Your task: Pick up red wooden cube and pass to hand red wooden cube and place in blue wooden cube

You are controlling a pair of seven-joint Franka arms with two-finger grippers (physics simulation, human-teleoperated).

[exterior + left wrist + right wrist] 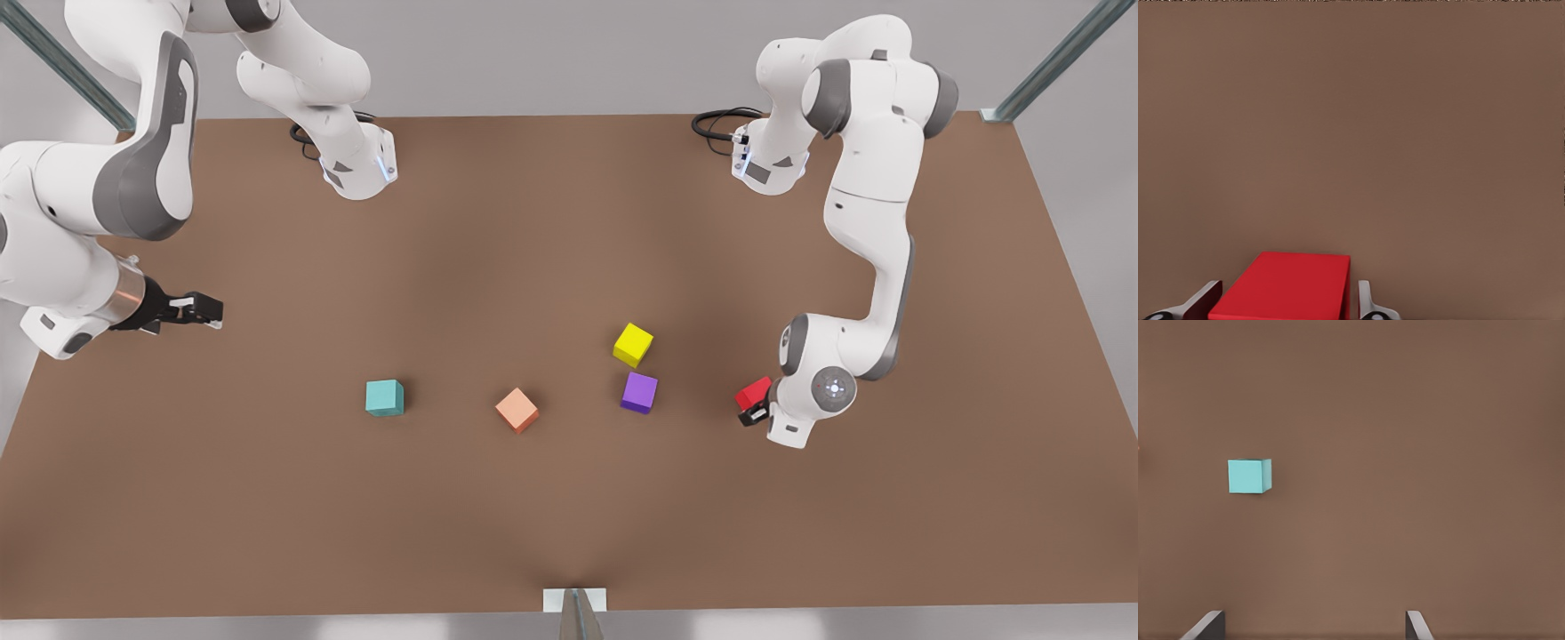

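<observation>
The left gripper [756, 411], a compact black parallel pincer on the white-and-grey arm at the front view's right, was closed on the red wooden cube [754, 392]. In the left wrist view its two pale fingers [1365, 303] stood just beside the cube's [1281, 287] side faces, one on each side, with the flat matte red top face between them; whether the pads pressed the faces there could not be told. In the front view the red cube sat tilted, one corner pointing toward the purple cube [639, 392].

The right gripper [209, 309], a black open-linkage hand behind a silver wrist ring, waited at the front view's left edge over the brown table [533, 222]. Its fingers [1415, 625] stood wide apart with nothing between them, as the right wrist view showed. That view also took in the blue wooden cube [1249, 476], a teal block with plain smooth faces, resting flat on the table.

In the front view the blue wooden cube [384, 397] lay left of centre, well apart from both grippers. A salmon-orange cube [516, 410] sat turned corner-on near the middle. The purple cube and a yellow cube [632, 344] sat near each other, between the orange cube and the left gripper. All the cubes looked alike in size, sharp-edged and matte. The tabletop was a uniform dull brown sheet.
</observation>
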